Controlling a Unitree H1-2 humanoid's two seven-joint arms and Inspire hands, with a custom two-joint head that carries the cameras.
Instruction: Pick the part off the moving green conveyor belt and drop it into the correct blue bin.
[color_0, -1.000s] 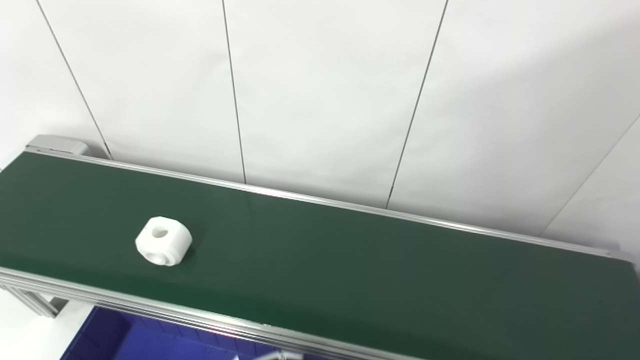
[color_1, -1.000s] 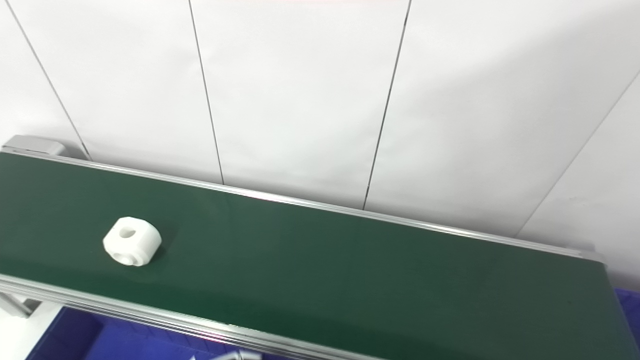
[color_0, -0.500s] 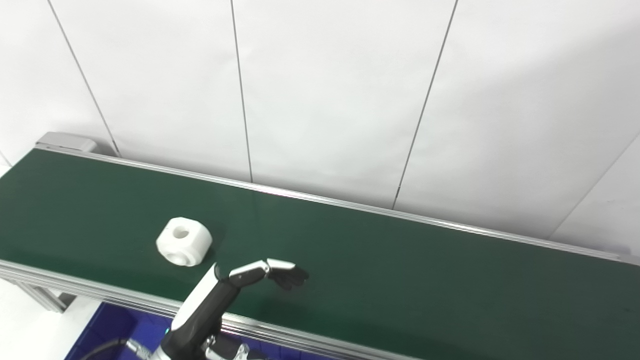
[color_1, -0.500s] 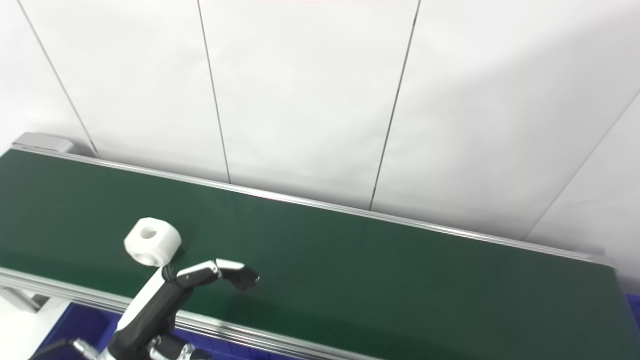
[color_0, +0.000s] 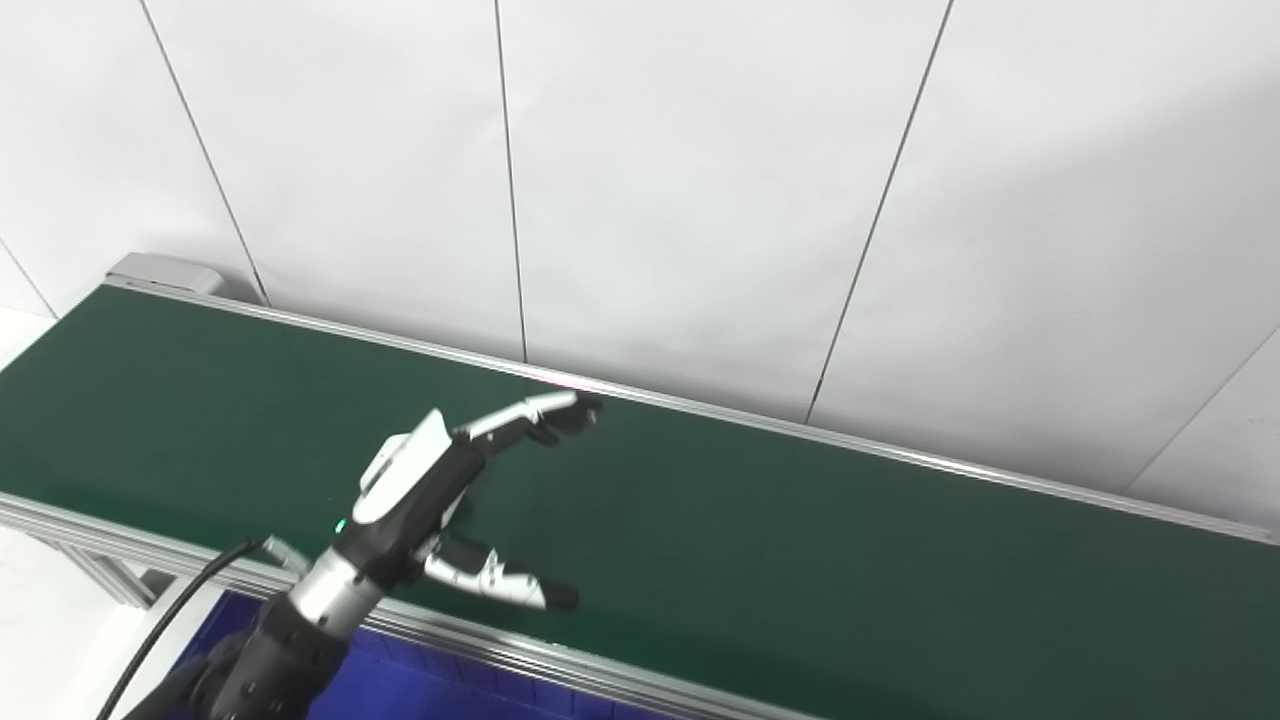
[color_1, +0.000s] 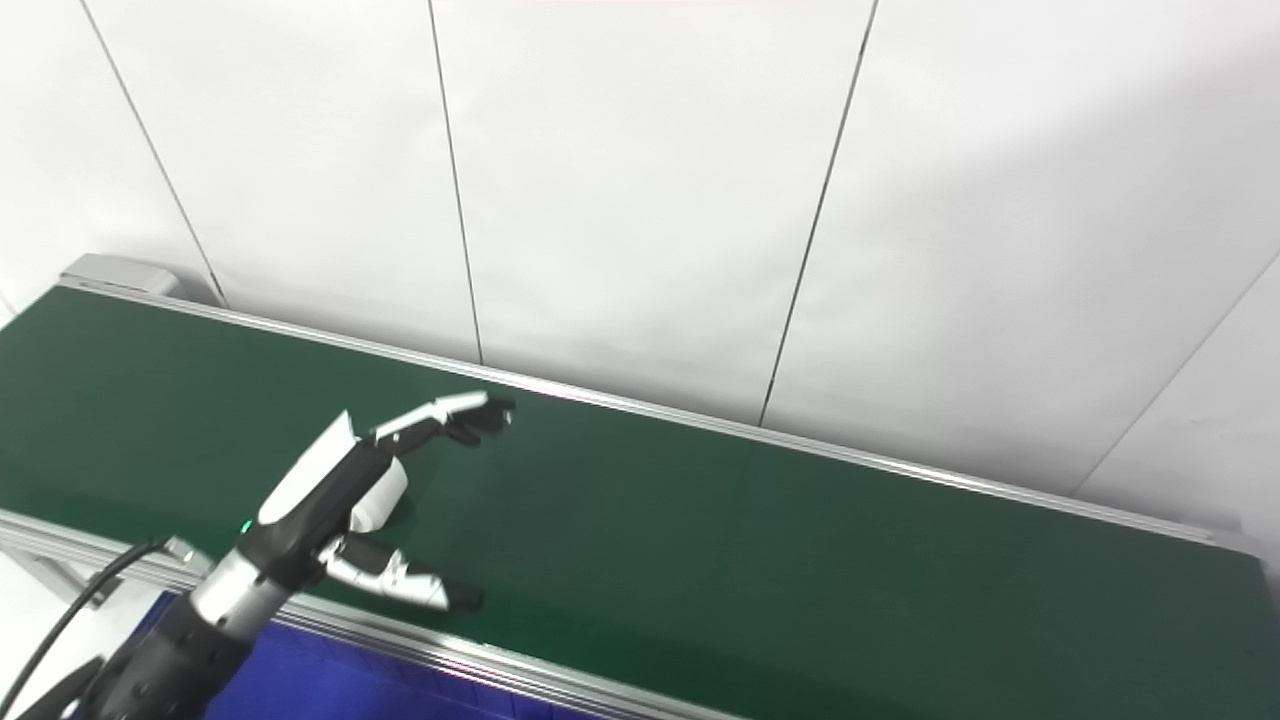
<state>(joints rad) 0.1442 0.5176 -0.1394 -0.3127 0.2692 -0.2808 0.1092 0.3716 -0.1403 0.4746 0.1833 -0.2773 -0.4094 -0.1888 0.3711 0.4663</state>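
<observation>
Blue bin (color_1: 330, 685): sliver showing below the belt's near rail, under the left forearm.

Belt (color_1: 760, 560): green, runs upper-left to lower-right. Bare to the right of the hand.

Left hand (color_1: 340, 490): over the belt's left part, arm crossing the near rail. Spread wide; fingers (color_1: 445, 412) stretched toward the far rail, thumb (color_1: 400, 587) low and close to the near rail. Holds nothing that I can see.

Part (color_1: 386, 497): mostly hidden. In the right eye view a white rounded lump peeks out just under the palm, between fingers and thumb; likely the part, not certain. The left eye view shows no clear sign of it. If so, it sits on the belt inside the spread span, directly beneath the hand, about mid-width of the belt. Long axis cannot be read.

Judgement: the left hand is the only one near, and the coming move looks like a straight closing down onto the part. Contact cannot be told.

Right hand: not in view.

Far rail (color_1: 700, 425) and white wall behind it.
</observation>
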